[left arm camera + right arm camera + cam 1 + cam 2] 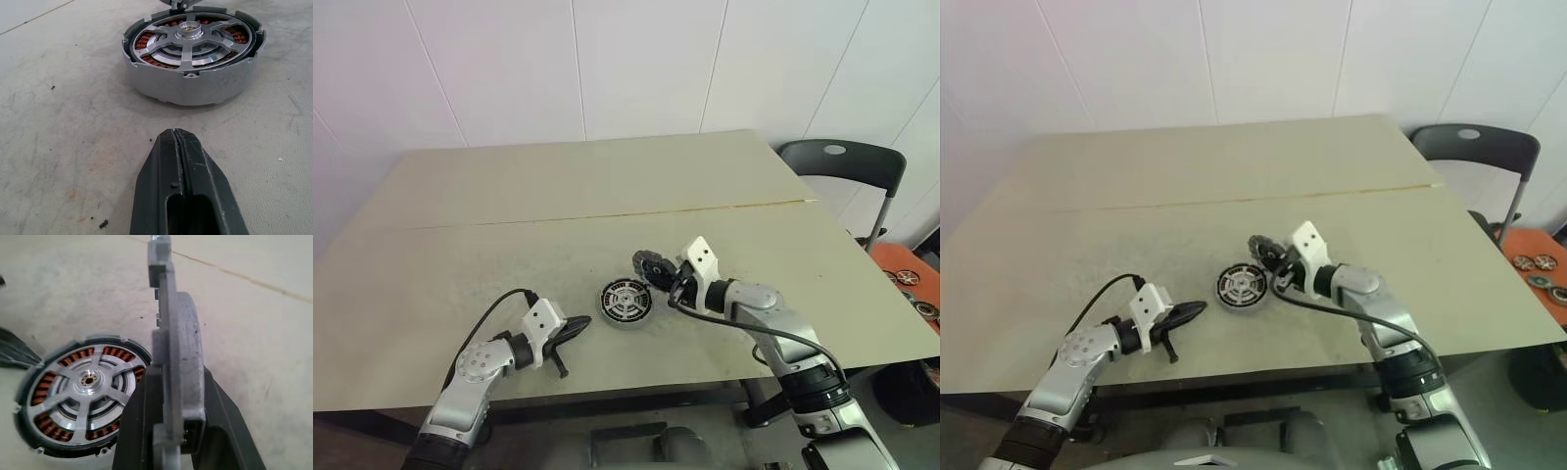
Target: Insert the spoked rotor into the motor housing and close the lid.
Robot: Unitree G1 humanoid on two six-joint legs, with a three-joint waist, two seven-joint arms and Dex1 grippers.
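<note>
From your head view, the right gripper (668,277) lifts the lid (649,262) on edge just beside the motor housing (626,301) on the bench (607,186); your left wrist view shows the left gripper (174,134) clenched empty; your right wrist view shows jaws grasping the lid.

1. Wall (607,59): white panels divided by thin vertical seams.
2. Surface (558,186): pale beige, scuffed, crossed by one seam running side to side.
3. Chair (847,162): dark grey, at the far right corner.
4. Floor (901,259): orange patch at right.
</note>
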